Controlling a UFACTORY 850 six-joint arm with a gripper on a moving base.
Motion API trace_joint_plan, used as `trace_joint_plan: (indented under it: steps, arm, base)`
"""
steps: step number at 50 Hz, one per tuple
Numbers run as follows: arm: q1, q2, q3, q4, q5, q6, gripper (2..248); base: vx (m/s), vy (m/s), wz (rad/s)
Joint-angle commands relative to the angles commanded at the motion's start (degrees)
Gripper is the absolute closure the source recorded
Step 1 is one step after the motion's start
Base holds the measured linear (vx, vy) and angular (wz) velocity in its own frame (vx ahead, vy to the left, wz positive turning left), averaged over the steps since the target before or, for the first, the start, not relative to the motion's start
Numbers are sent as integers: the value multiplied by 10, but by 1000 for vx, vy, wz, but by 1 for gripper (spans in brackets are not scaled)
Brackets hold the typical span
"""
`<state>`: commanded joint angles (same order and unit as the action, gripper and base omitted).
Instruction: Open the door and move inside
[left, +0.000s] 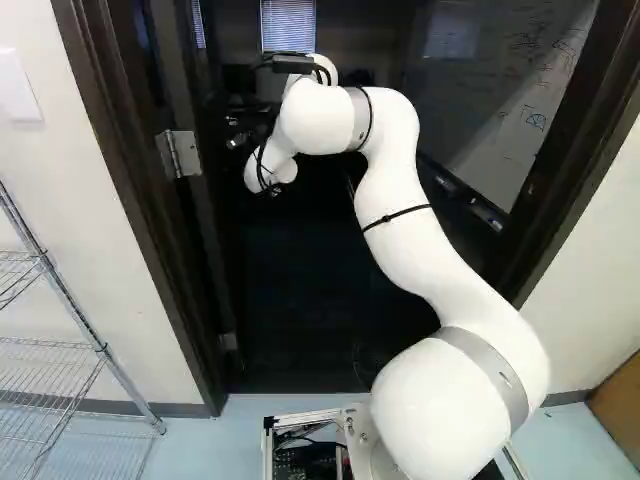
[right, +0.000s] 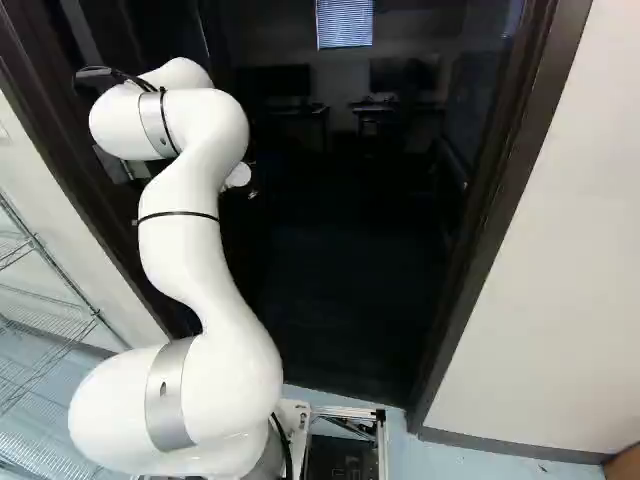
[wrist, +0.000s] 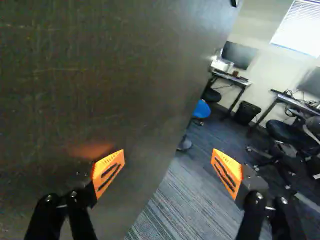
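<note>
Right down by the foot of the views is the moving base (left: 300, 415), an open metal frame with electronics inside, standing on a pale blue floor (left: 240, 440). The white arm (left: 395, 195) rises from it, bending upward and then over toward the left of the doorway. To the left, beside the wall, I can see a wire rack (left: 75, 345). The dark door frame (left: 120, 180) surrounds the opening, with a metal hinge (left: 180, 154) on its left side. Beyond the arm's bend, the tool (left: 240, 138) is at the door's side of the opening, its two fingers spread wide, with orange pads (wrist: 108, 170) facing each other across the gap. The door (wrist: 100, 65) itself stands open on that same side, its broad dark face filling the view ahead of one finger; a faint orange patch shows on it near that pad. Whether the pad touches the door, I can't tell. Past the door's edge the striped carpet (wrist: 180, 205) begins, and a whiteboard (left: 510, 90) covered in writing shows at the right of the left base view. Farther in are a dark office chair (wrist: 285, 132), a blue seat (wrist: 201, 109) near the door's edge, and a black bin (wrist: 247, 113) between two tables, the farther table (wrist: 233, 77) near a monitor (wrist: 239, 55). High on the far wall is a window with blinds (wrist: 300, 22).
</note>
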<state>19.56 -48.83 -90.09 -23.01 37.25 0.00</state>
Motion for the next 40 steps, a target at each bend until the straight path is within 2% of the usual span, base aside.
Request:
trace_joint_plan:
  steps: [18,40]
  arm:
    - [0,0,0,-50,0,0,3]
    - [0,0,0,-56,0,0,3]
  base:
    - [0,0,0]
    - [0,0,0]
